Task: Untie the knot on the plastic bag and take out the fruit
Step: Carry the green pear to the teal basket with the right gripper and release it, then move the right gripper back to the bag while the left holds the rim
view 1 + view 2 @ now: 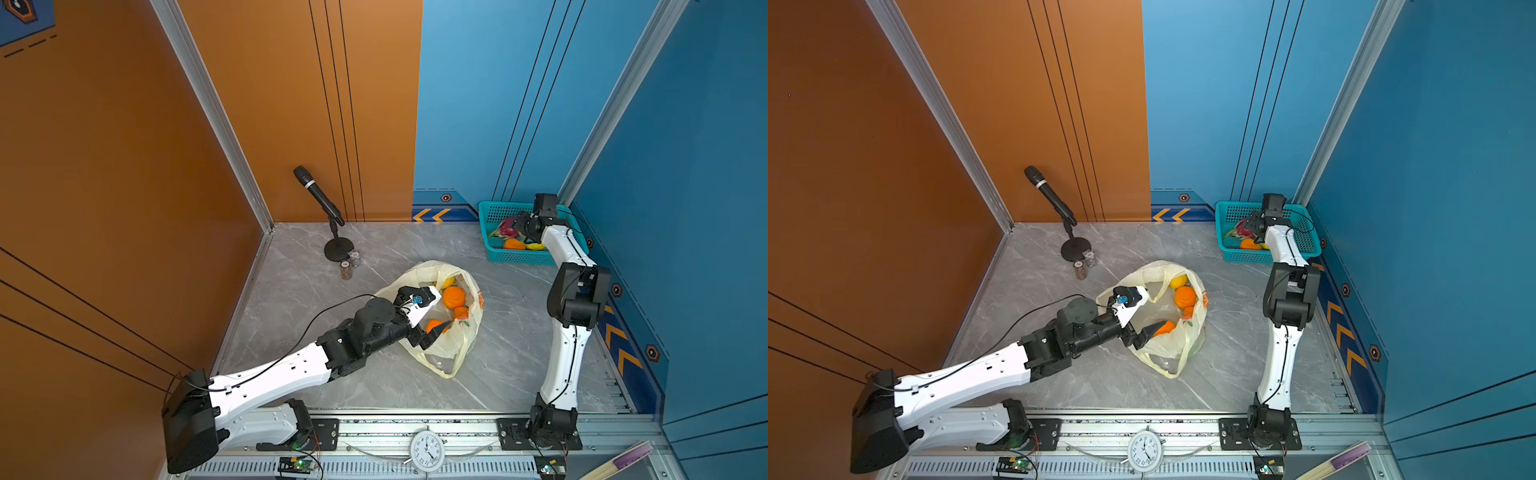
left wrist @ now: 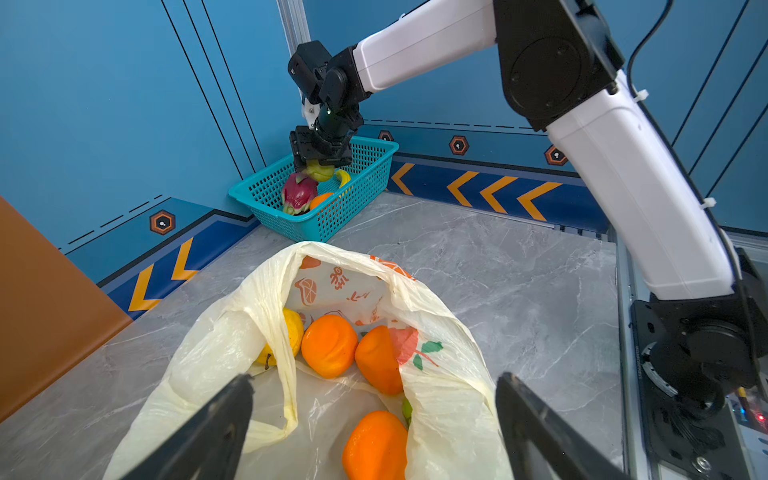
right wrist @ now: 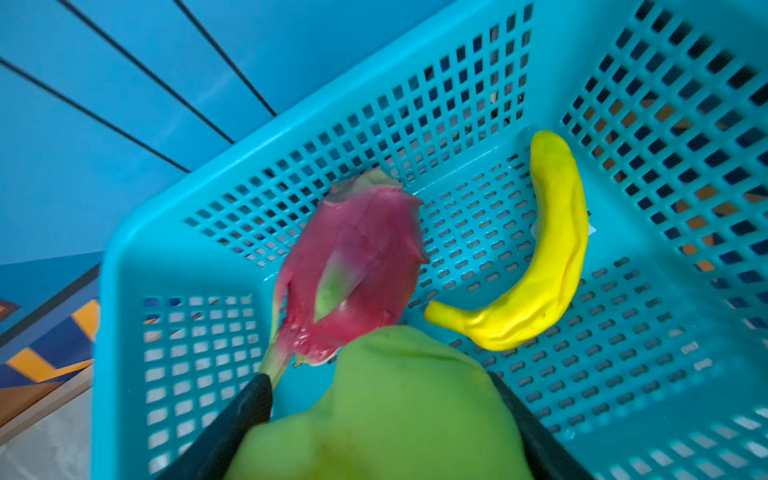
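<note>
**Green fruit over the basket, oranges waiting in the open bag**

The bag (image 1: 455,353) lies mid-table (image 1: 511,332) with its mouth gaping upward. No knot shows in any view, so I judge the untying done and the unloading under way. In both top views the basket (image 1: 519,260) stands in the table's 1 o'clock corner, well apart from the bag.

The right claw (image 3: 376,380) hangs over the basket, pinching a green fruit (image 3: 386,411) between its jaws. Below it lie a dragon fruit (image 3: 357,257), a banana (image 3: 557,249) and an orange (image 2: 322,200).

The left claw (image 2: 374,378) is spread wide just above the bag's mouth and grips nothing. Three oranges (image 2: 329,345) and a yellow fruit (image 2: 294,328) sit inside the bag. In a top view the yellow fruit is at 12 o'clock of the mouth. The nearest orange (image 1: 434,326) is at 7 o'clock, right beside the claw's dark finger.

To finish the drop well, the right claw should sink low over the bare basket floor between the dragon fruit and the banana before it lets go. A release from higher up would likely make the fruit bounce or roll.

For the next pick, the left claw should come straight down on the nearest orange. A loose handle strip (image 2: 286,374) drapes across the mouth. If the jaws trap that strip or the thin film, the whole bag will probably lift with the fruit. A centred, gentle squeeze suits these round, smooth toys.
</note>
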`<state>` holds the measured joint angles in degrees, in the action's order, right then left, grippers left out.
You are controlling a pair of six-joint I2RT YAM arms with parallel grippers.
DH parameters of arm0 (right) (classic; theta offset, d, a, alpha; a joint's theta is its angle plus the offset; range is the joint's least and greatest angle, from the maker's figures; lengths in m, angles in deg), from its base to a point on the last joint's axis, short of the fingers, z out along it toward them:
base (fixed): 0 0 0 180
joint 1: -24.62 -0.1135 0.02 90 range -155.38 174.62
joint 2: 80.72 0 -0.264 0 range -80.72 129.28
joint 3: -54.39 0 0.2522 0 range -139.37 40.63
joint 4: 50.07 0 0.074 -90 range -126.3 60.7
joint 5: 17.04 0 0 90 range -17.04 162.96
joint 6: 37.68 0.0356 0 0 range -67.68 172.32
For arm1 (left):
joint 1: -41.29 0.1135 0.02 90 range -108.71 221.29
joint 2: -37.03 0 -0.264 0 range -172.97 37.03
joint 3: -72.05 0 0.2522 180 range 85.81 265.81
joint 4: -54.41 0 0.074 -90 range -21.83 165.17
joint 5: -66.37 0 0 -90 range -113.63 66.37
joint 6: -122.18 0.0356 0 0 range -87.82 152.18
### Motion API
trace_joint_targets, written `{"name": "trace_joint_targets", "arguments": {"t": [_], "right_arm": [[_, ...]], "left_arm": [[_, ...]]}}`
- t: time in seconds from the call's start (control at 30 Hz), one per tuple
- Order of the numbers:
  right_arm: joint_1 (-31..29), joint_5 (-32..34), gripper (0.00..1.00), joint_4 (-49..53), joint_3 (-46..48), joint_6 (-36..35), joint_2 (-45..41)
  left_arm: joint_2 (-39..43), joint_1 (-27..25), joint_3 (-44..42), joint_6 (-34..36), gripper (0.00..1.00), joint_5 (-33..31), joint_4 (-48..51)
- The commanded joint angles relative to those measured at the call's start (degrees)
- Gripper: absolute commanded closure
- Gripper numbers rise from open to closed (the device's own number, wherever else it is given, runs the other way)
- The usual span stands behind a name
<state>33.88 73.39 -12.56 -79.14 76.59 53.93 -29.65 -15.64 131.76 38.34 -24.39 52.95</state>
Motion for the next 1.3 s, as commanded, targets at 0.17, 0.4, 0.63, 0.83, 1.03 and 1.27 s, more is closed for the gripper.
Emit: {"name": "trace_joint_targets", "arguments": {"t": [0.17,0.4,0.63,0.83,1.03,1.27], "right_arm": [[2.7,0.7,0.31,5.1,-13.6,2.9,10.5],[5.1,-4.4,0.27,3.3,-18.3,13.1,16.0],[5.3,-5.3,0.1,3.3,-20.2,16.0,17.3],[5.0,-4.1,0.0,5.2,-19.9,13.9,14.3],[4.7,-1.8,0.0,7.0,-15.7,11.5,7.6],[3.6,-2.0,0.0,6.8,-5.6,8.9,-4.9]], "left_arm": [[-3.5,2.5,1.6,-2.0,0.08,3.4,-4.2],[-5.4,4.0,1.5,-3.2,0.08,3.9,-6.0],[-6.9,5.1,2.4,-4.4,0.08,5.8,-6.8],[-6.7,5.3,2.1,-5.2,0.09,5.8,-6.6],[-5.2,5.3,1.3,-7.0,0.09,5.6,-5.6],[-3.4,4.8,0.5,-9.1,0.09,5.9,-2.7]]}}
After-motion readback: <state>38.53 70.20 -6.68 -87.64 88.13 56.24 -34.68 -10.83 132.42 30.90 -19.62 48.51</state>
